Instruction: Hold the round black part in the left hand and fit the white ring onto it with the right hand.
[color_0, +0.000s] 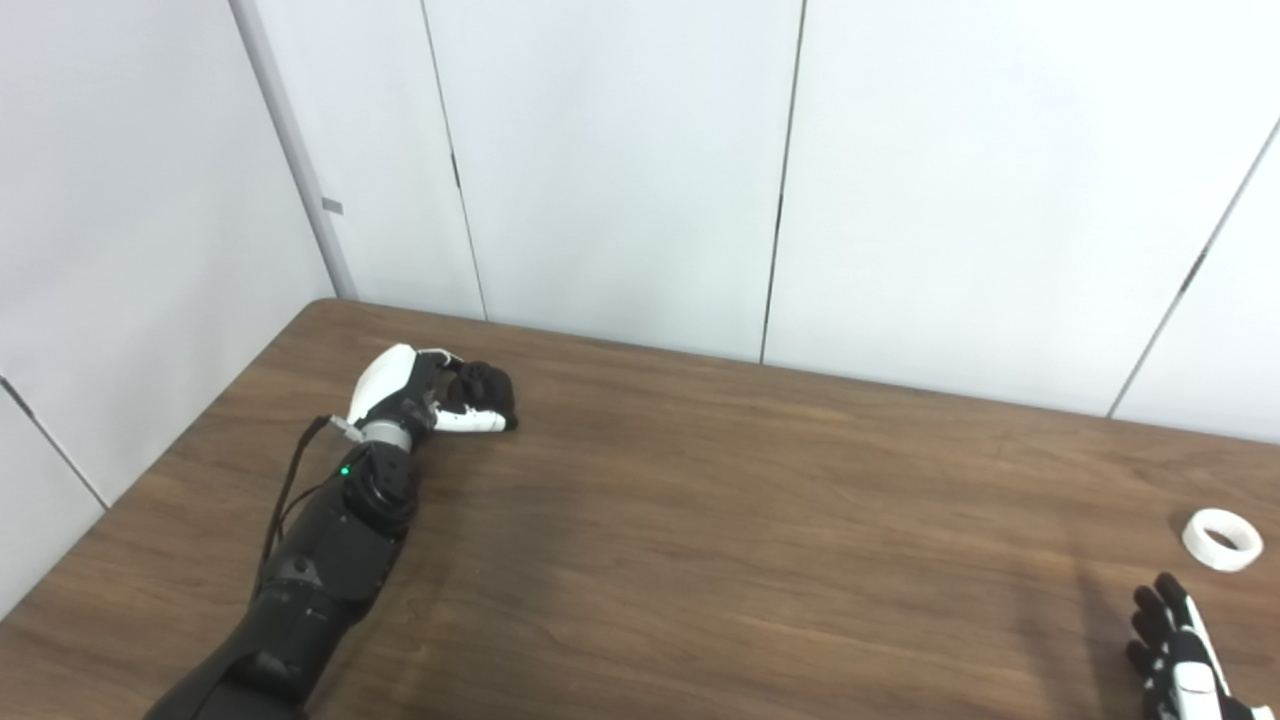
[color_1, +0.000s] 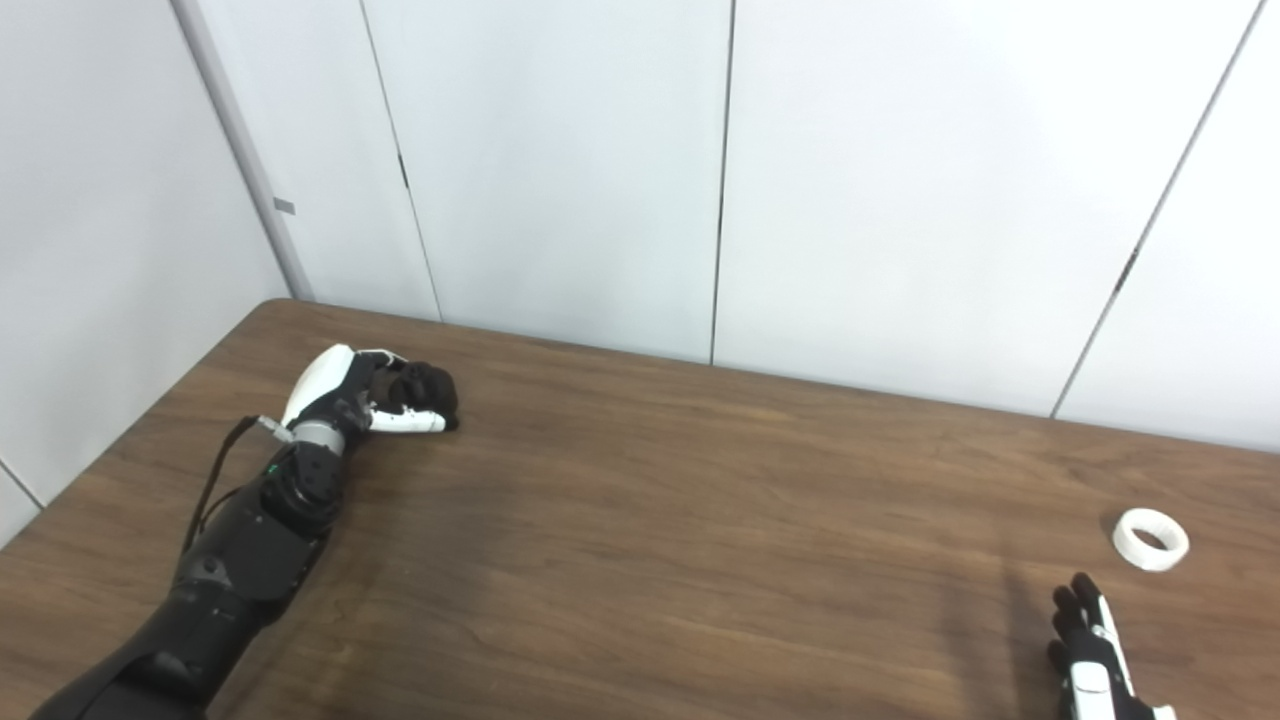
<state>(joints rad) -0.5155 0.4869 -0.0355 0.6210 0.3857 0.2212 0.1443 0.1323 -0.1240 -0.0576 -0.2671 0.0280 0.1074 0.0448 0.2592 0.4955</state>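
Black part (color_0: 487, 385) clamped in left robot hand (color_0: 425, 392) | right robot hand (color_0: 1175, 645) spread near white ring (color_0: 1222, 539)

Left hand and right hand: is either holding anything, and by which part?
The left hand is closed around the round black part, gripping its sides. The right hand holds nothing; the white ring lies apart on the table.

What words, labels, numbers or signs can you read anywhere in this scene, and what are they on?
None can be read. The white ring, the round black part, the left hand, the right hand, the table and the wall panels show no print. A small grey tag on the wall strip is too small to read.
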